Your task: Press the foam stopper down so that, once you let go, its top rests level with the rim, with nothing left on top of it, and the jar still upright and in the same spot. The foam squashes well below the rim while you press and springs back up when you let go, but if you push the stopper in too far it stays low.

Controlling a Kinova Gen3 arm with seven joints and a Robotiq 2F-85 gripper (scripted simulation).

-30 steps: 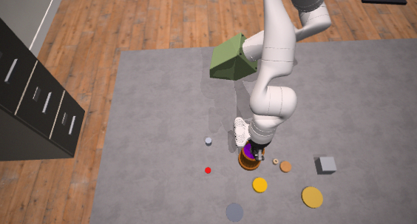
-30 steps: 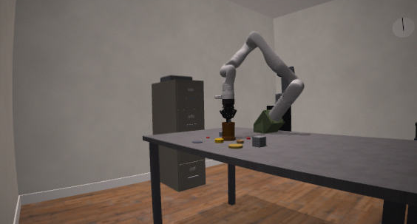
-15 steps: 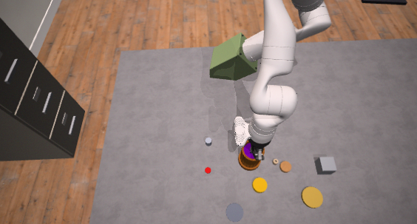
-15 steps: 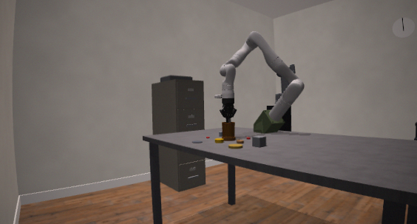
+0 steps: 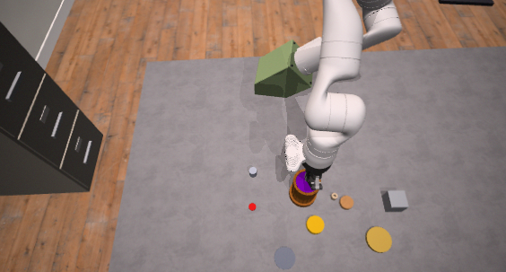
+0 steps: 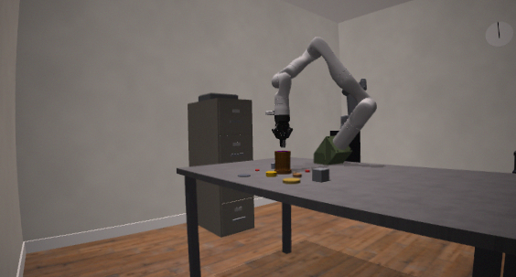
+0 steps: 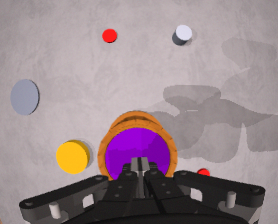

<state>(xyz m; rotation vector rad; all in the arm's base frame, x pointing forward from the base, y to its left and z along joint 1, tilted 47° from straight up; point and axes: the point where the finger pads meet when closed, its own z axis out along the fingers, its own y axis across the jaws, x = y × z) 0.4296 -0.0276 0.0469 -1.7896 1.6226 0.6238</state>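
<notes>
On a grey desk (image 6: 412, 187), the white arm (image 6: 329, 64) points straight down over a brown jar (image 5: 301, 197) standing upright among scattered coloured discs. Its pincer (image 6: 283, 144), fingers pressed fully together and gripping nothing, hangs just above the jar, apart from it in the side view. Inside the jar's rim, the purple foam stopper (image 7: 133, 152) fills the mouth. 2 yellow discs lie nearby.

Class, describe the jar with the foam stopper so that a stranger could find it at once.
Start at the grey table and follow the white arm down to its shut pincer. Directly beneath stands the jar: the only upright brown cylinder, with a purple top, among flat discs and a grey cube.
</notes>
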